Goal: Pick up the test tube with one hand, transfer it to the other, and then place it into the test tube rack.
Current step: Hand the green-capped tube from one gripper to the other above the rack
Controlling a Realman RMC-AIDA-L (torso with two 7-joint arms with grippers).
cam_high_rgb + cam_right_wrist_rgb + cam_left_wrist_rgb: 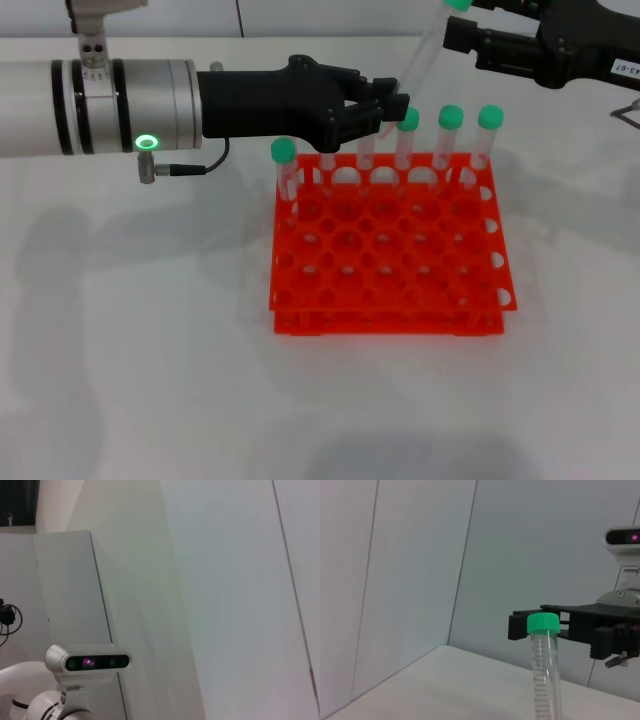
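the left gripper [385, 108] is clamped on the test tube's [418, 62] lower end above the test tube rack [390, 245]; the right gripper [470, 30] sits by its cap, jaw state unclear.

Seven tubes [450, 135], one rack [390, 260]

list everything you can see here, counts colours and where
test tube: 1, clear with green cap, tilted in the air above the rack's far edge, between the two grippers
other tubes: at least 4 visible, clear with green caps, upright in the rack's far row
test tube rack: 1, orange-red, middle of the table
table: 1, white
left gripper: black, silver wrist, at the tube's lower end
right gripper: black, white label, by the cap
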